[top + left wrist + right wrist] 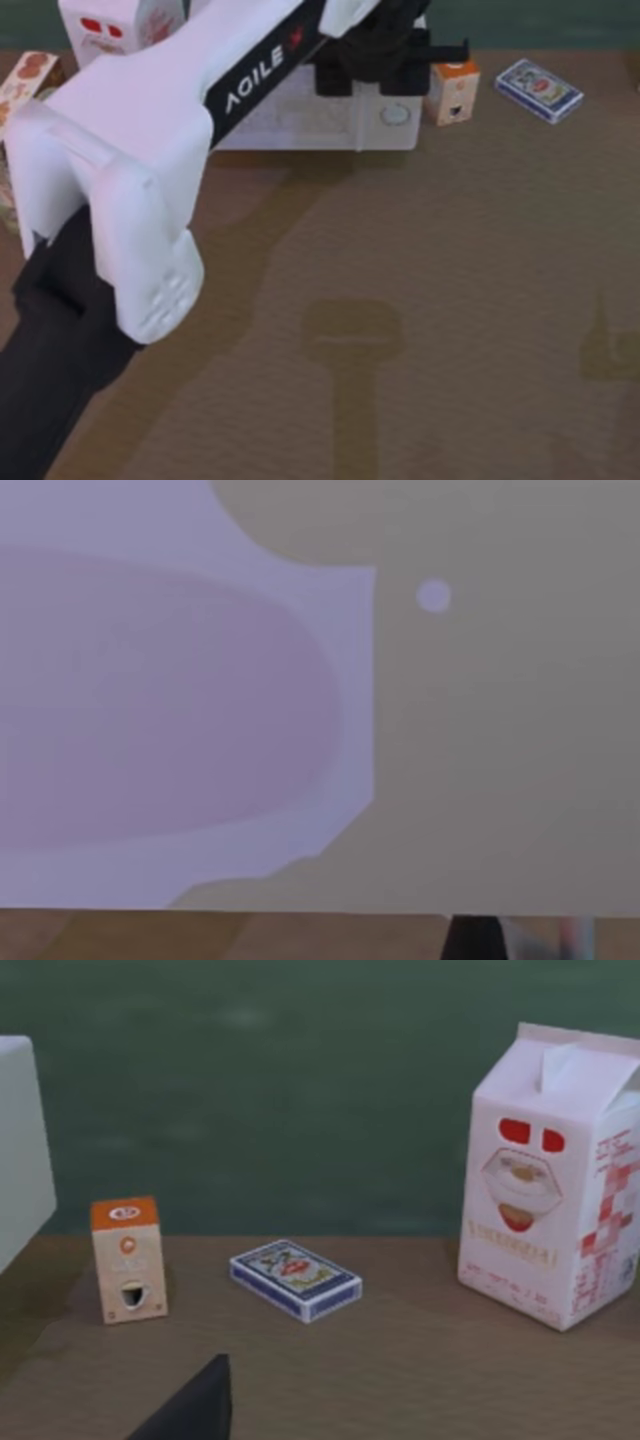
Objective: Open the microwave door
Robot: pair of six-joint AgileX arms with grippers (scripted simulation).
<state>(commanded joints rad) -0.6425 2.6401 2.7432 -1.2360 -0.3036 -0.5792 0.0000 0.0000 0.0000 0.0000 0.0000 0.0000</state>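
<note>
Left arm reaches over the microwave (320, 120) at the table's far edge | left gripper (385, 55) sits at its front, finger state impossible to tell | small orange box (452, 92) just right | right arm unseen in the top view.

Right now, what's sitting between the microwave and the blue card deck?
A small orange-and-white box stands between the microwave and the blue card deck, seen in the top view.

Left arm (150, 130): white moulded shell wearing a black stripe lettered in white, apparently "AGILE", a black lower link, and a black wrist block showing beyond.
</note>
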